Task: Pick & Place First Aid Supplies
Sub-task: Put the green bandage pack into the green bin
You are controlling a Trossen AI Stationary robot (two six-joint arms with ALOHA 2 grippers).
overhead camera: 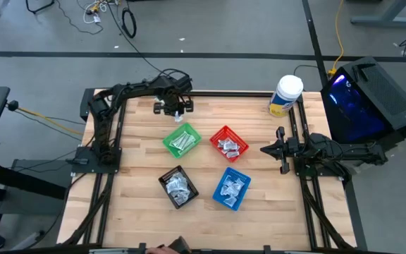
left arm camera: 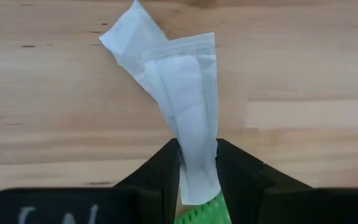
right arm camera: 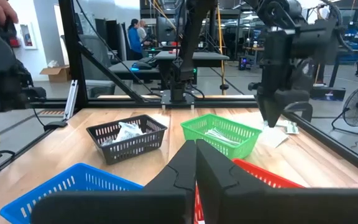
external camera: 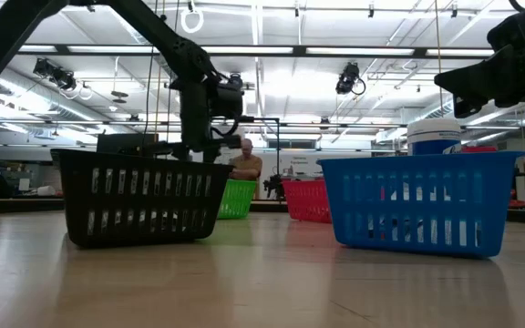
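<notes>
Transport is the step in hand: the left gripper (left arm camera: 197,171), clamped on two long white strip packets (left arm camera: 185,118), hangs above bare table just beyond the green basket (overhead camera: 182,140). Next comes carrying them over that basket and releasing. The right gripper (right arm camera: 196,163) waits shut near the red basket (overhead camera: 229,143).

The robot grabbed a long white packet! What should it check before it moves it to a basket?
1. Packet held: ok. The left gripper fingers pinch the long white packet.
2. Second packet: cannot tell. Another white strip overlaps it; stuck or loose is unclear.
3. Packet lifted off the table: ok.
4. Green basket nearby and open on top: ok.
5. Right gripper out of the way: ok, parked at the table's right edge, fingers shut.
</notes>
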